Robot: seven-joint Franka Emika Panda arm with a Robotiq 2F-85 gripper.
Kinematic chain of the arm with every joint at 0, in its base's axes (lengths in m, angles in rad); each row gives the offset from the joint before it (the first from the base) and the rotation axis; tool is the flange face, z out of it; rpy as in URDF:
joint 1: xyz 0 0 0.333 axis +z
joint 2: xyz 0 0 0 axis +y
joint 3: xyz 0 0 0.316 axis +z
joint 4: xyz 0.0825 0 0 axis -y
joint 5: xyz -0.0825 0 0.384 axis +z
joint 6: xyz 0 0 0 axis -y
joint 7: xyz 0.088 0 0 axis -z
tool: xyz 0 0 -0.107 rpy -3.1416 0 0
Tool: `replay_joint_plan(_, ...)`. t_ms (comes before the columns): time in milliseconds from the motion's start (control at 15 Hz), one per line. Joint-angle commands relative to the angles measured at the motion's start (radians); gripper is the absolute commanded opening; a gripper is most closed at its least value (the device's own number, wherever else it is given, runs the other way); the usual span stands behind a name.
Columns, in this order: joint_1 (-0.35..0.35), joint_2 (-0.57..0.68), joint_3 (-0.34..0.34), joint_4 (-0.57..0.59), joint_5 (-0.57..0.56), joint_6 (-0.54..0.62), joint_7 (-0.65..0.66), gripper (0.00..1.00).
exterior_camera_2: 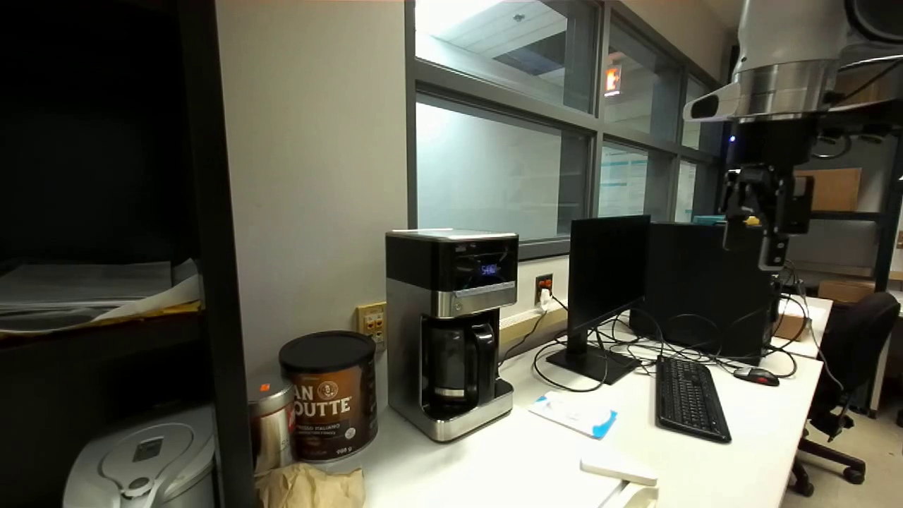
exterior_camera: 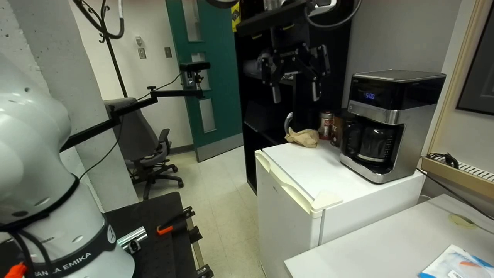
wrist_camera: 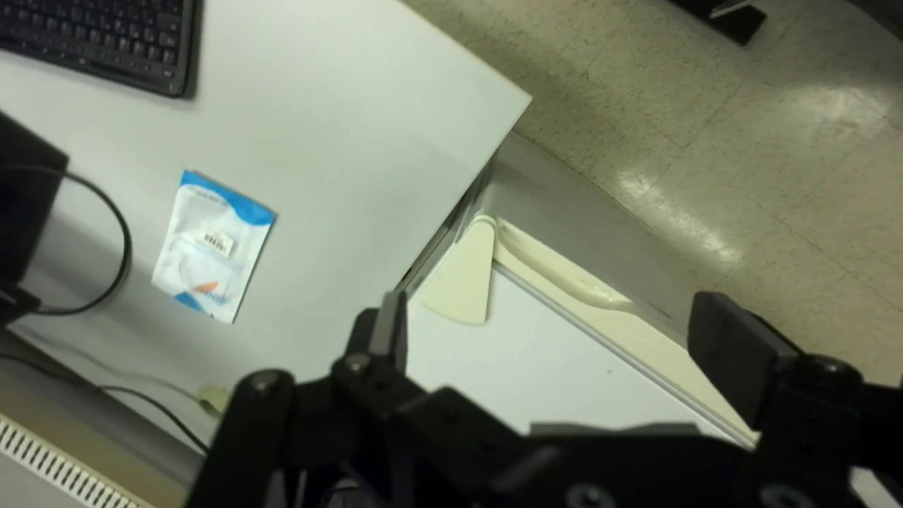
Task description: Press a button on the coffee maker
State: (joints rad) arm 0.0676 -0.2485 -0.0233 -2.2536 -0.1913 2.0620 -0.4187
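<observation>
The fingers (exterior_camera: 316, 91) hang spread wide, well apart from the drip coffee maker (exterior_camera: 411, 125), which stands upright on the white mini fridge (exterior_camera: 308, 172), just beside a brown coffee canister (exterior_camera_2: 331, 402).

The coffee maker (exterior_camera: 391, 116) stood on the fridge (exterior_camera: 287, 220) (a can (exterior_camera_2: 328, 402) beside it); a packet (wrist_camera: 214, 247) lay on the counter (wrist_camera: 317, 183).

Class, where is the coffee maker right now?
In an exterior view, the coffee maker stands near the middle, between the coffee can at left and the monitor at right.
</observation>
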Motion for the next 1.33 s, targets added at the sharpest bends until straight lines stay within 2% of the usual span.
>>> replay_joint_plan(0, 0.005, 0.081, 0.03, 0.009, -0.101, 0.169, -0.046, 1.0)
replay_joint_plan(133, 0.004, 0.128, 0.048, 0.016, -0.164, 0.263, -0.045, 1.0)
replay_joint_plan(200, 0.004, 0.151, 0.054, 0.019, -0.191, 0.306, -0.048, 0.94)
replay_joint_plan(267, 0.003, 0.174, 0.063, 0.023, -0.226, 0.354, -0.039, 0.74)
replay_joint_plan(400, 0.004, 0.243, 0.08, 0.057, -0.303, 0.442, -0.012, 0.69)
replay_joint_plan(467, 0.003, 0.278, 0.089, 0.075, -0.361, 0.49, 0.015, 0.63)
replay_joint_plan(733, 0.024, 0.443, 0.092, 0.205, -0.586, 0.609, 0.139, 0.31)
replay_joint_plan(1000, 0.063, 0.593, 0.07, 0.359, -0.784, 0.673, 0.262, 0.01)
replay_joint_plan(1267, 0.098, 0.729, 0.044, 0.519, -0.928, 0.707, 0.354, 0.0)
